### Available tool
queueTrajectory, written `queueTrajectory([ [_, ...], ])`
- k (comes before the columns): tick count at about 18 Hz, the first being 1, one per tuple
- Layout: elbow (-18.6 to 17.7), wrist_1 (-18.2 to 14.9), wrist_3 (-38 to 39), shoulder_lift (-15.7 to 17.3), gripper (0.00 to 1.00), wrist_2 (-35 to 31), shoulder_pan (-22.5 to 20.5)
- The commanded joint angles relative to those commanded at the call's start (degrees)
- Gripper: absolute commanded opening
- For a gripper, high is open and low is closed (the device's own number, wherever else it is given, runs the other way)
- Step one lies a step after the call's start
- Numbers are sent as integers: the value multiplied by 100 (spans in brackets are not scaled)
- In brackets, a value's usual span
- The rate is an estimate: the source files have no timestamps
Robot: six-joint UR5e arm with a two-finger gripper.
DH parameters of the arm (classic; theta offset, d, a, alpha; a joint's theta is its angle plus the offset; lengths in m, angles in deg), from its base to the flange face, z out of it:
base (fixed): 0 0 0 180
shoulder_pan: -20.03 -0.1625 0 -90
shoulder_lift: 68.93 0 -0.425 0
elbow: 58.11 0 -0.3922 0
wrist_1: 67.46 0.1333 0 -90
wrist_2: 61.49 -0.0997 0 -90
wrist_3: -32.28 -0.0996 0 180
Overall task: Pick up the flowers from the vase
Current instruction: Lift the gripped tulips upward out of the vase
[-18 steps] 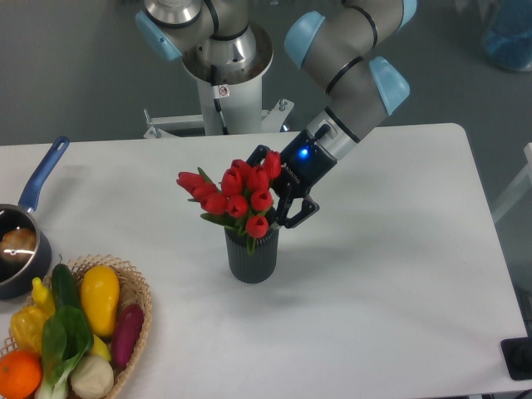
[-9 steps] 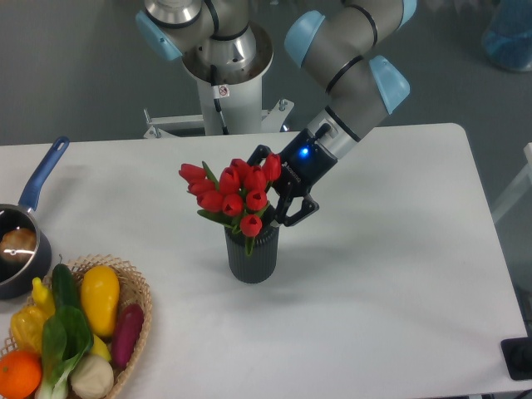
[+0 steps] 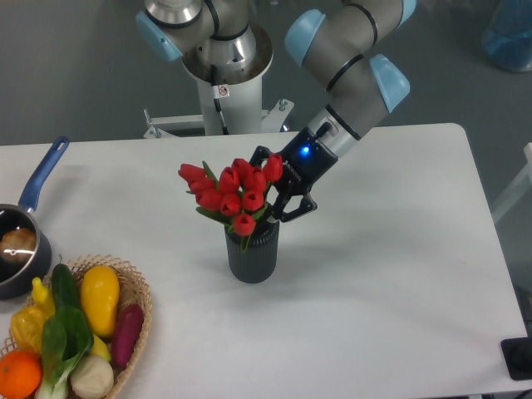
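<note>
White table (image 3: 399,274) with a single arm (image 3: 353,62) reaching down from the rear right toward its centre; the gripper (image 3: 277,189) sits at the right flank of the flowers (image 3: 233,193), its dark fingers (image 3: 295,208) pressed in among the red heads and leaves, so that they appear to be closed on the bunch, though the blooms hide the contact and whether the stems are truly clamped cannot be told. The flowers stand in the vase (image 3: 252,253) at mid-table, heads leaning toward the left, stems hidden below the rim. At the left edge, a wicker basket (image 3: 133,293) of vegetables and a blue-handled pot (image 3: 25,233), both well apart from the vase. Judged stage: grasp being made or just made, lift not yet achieved, since the bunch remains seated in the vase. Risks from here: a hold taken on heads or leaves rather than on stems could slip or tear the blooms as the arm rises; a pull along the tilted axis of the arm instead of straight up could drag the stems against the rim and tip or carry the light vase; a partial grip could leave some stems behind
</note>
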Motion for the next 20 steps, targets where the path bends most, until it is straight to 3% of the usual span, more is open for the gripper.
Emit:
queueTrajectory([
  [11, 0, -202, 17, 114, 41, 0, -44],
  [20, 9, -255, 87, 272, 40, 88, -97],
])
